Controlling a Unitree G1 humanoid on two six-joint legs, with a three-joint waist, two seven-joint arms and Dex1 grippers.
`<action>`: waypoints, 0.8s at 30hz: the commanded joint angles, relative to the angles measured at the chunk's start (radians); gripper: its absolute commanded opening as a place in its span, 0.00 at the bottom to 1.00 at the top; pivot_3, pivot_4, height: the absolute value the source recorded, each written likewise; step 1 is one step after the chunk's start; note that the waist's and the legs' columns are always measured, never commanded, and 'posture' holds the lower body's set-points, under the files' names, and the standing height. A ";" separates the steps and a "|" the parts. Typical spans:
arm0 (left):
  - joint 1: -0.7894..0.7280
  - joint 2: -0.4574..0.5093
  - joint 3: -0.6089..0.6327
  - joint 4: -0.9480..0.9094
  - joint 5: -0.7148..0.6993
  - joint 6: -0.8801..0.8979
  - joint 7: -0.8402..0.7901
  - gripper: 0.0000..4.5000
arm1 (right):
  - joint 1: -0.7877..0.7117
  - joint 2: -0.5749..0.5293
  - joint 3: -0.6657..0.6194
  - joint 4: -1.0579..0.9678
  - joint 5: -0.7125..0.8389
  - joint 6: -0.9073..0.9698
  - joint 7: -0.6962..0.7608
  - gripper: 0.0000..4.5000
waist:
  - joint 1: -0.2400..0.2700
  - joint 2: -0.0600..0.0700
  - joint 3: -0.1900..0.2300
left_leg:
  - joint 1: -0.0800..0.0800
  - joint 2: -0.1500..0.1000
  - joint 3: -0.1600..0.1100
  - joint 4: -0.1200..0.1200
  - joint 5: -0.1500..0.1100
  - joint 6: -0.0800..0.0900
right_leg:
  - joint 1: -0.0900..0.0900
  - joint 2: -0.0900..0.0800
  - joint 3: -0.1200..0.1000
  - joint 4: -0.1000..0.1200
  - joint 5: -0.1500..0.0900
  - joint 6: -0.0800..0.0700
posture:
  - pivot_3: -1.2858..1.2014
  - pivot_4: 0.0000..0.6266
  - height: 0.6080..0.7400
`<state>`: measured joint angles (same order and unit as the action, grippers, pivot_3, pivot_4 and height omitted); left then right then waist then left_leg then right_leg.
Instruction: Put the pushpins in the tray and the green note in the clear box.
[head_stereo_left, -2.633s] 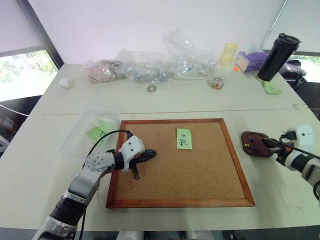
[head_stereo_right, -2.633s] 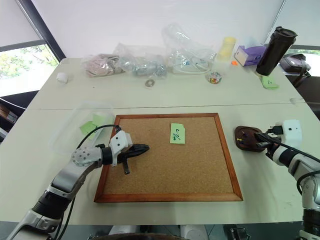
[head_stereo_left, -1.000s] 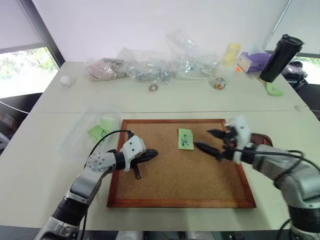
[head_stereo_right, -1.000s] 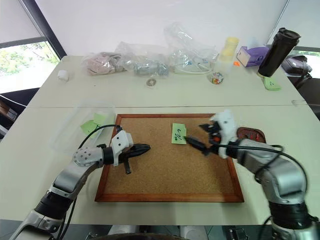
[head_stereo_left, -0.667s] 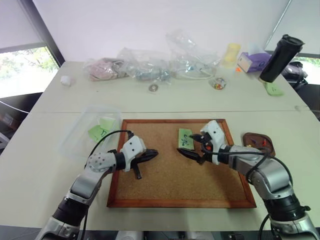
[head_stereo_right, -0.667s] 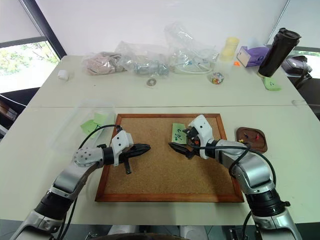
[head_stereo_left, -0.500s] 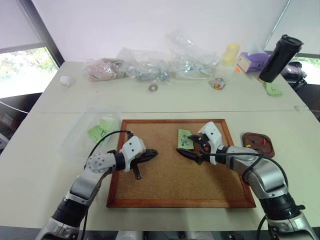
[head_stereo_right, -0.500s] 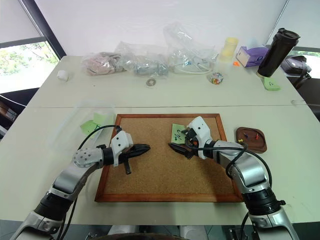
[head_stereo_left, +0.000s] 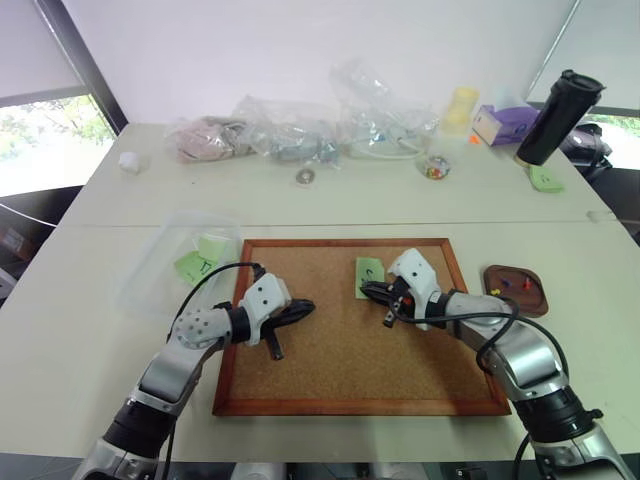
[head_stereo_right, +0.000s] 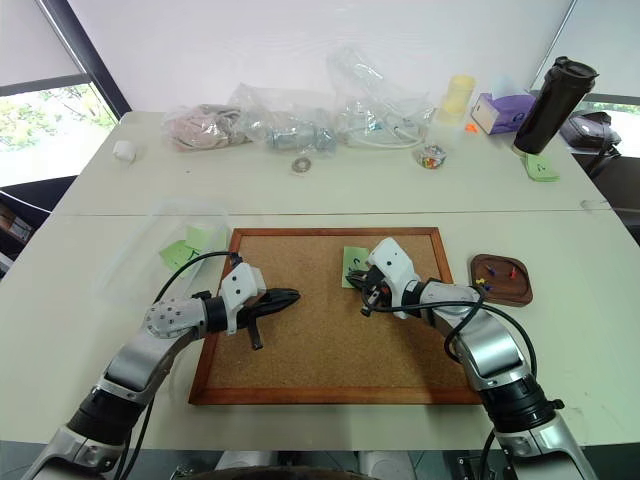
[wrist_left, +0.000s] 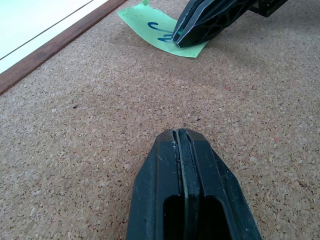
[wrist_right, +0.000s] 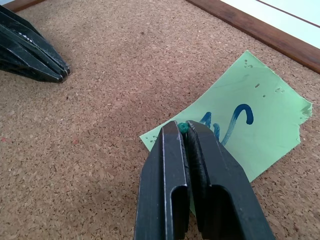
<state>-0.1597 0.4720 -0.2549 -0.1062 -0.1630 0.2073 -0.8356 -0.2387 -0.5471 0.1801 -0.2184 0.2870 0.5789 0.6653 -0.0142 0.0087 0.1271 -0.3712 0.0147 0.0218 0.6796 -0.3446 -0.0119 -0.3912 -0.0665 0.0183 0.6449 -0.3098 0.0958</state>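
On green note: right hand, seemingly clamped.

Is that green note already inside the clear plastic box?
No, the green note lies on the corkboard, with the right tool shut on a green pin at its edge.

green note on corkboard, tray right

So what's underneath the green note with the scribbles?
The green note lies flat on the corkboard. The right gripper is pinched shut on a green pin head at the note's edge. I cannot see the board underneath the paper.
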 joint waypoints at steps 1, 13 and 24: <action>0.045 0.018 -0.049 0.043 0.041 0.048 -0.009 0.00 | -0.013 0.004 -0.055 -0.054 0.029 0.044 -0.013 0.02 | 0.001 0.000 0.000 | 0.000 0.000 0.000 0.000 0.000 0.000 | 0.000 0.000 0.000 0.000 0.000 0.000 | 0.52 0.24 1.00; 0.041 0.020 -0.061 0.042 0.043 0.056 -0.015 0.00 | -0.051 -0.051 -0.189 -0.295 0.197 0.236 -0.007 0.02 | 0.000 0.000 0.002 | -0.002 0.000 0.000 0.000 0.000 0.000 | -0.003 -0.001 0.000 0.000 0.000 0.000 | 0.52 0.24 1.00; -0.033 -0.040 0.061 0.034 -0.120 0.192 0.001 0.00 | -0.030 -0.128 -0.212 -0.433 0.299 0.307 0.032 0.02 | 0.005 0.000 0.003 | -0.003 0.000 0.000 0.000 0.000 0.000 | -0.002 -0.001 0.000 0.000 0.000 0.000 | 0.52 0.24 1.00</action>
<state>-0.1826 0.4405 -0.2164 -0.1068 -0.2335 0.2992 -0.8434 -0.2698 -0.6545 -0.0165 -0.5997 0.5665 0.8908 0.6752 -0.0091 0.0082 0.1300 -0.3741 0.0147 0.0219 0.6794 -0.3446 -0.0118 -0.3935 -0.0677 0.0179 0.6445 -0.3099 0.0954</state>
